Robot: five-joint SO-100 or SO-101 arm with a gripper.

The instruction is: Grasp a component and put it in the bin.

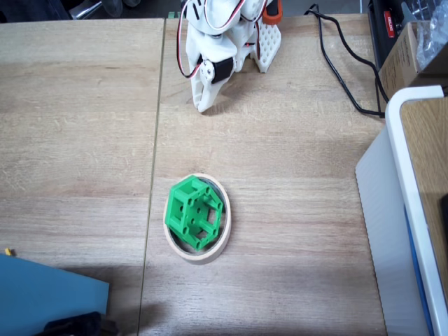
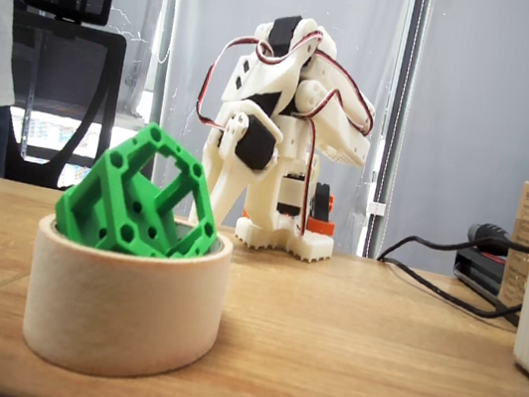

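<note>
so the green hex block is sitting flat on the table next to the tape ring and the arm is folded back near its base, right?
Not quite. The green hex block is not beside the tape ring but inside it, tilted and poking above the rim, as both fixed views show. The rest holds: the arm is folded back near its base, its gripper clear of both.

One fixed view looks straight down on the wooden desk (image 1: 280, 210) from above, with the white arm (image 1: 224, 42) at the top edge and a white-rimmed box (image 1: 413, 210) along the right. The other fixed view sits low, almost at desk (image 2: 348, 373) level, close to the tape ring (image 2: 121, 307), facing across toward the arm (image 2: 274, 140) and the curtain behind. Both fixed views share the ring (image 1: 210, 253), the green block (image 1: 194, 212) tilted in it (image 2: 139, 197), the arm and the black cable (image 1: 343, 70).
</note>
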